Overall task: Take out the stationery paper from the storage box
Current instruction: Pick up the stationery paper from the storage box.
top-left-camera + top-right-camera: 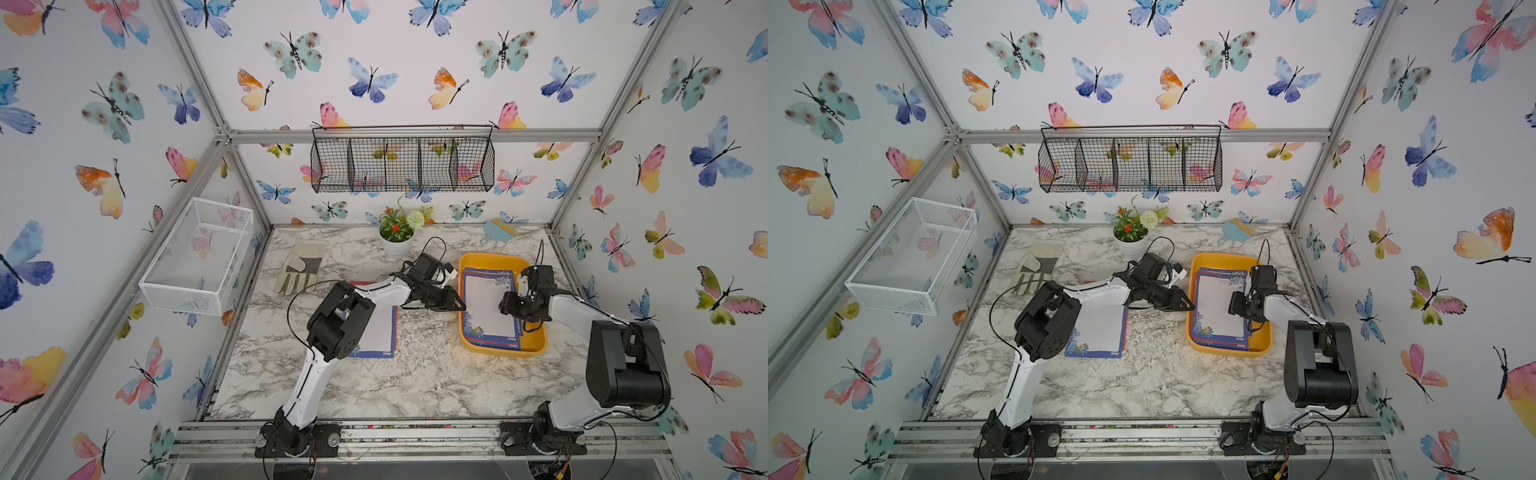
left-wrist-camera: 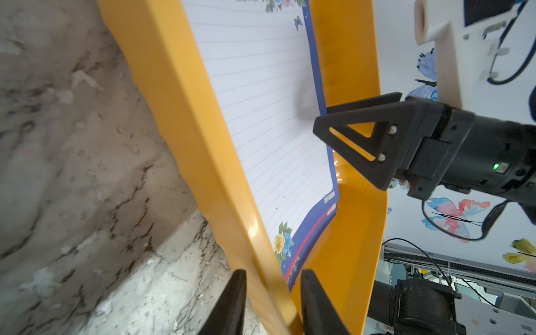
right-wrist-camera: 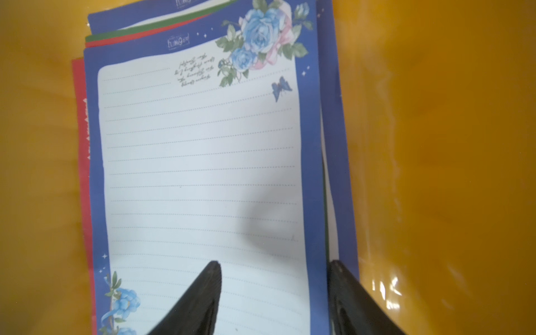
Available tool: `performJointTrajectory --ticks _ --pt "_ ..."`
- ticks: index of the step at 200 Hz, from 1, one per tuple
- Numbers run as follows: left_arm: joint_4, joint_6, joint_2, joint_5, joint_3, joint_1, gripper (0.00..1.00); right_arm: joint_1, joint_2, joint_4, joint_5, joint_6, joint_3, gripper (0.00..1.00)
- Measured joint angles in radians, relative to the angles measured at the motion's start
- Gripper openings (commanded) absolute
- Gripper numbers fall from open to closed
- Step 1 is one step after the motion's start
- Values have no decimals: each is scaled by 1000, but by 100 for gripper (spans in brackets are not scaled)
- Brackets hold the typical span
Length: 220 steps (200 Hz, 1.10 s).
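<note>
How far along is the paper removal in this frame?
Done: some sheets already lie on the table, apart from the storage box. In hand: the left gripper is part open around the box's wall, seemingly steadying it, while the open right gripper brackets an edge of the top sheet, not yet pinching. Remaining: a stack of blue, red and green sheets inside.

A robotics lab test cell is shown: an aluminium frame [image 1: 415,136] is lined with butterfly-printed panels [image 1: 374,62], a marble-patterned tabletop [image 1: 395,382] is enclosed, and a left arm [image 1: 303,374] and right arm [image 1: 569,307] are bolted to a front rail [image 1: 415,434]. Homely props are set out: a potted plant [image 1: 395,235], a black wire basket [image 1: 402,164] and a white mesh basket [image 1: 195,257].
</note>
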Motion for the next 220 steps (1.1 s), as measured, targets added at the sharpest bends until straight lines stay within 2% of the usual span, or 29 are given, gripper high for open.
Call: performJointTrajectory --ticks 69,137,220 --pt "0 0 2 1 2 -1 33 -1 -17 3 -29 1 0 26" --pt "0 -2 11 4 11 -3 29 -2 -37 61 -177 0 -6 22" --pt "0 -4 15 8 15 -3 25 -2 -37 108 -324 -5 -19 22"
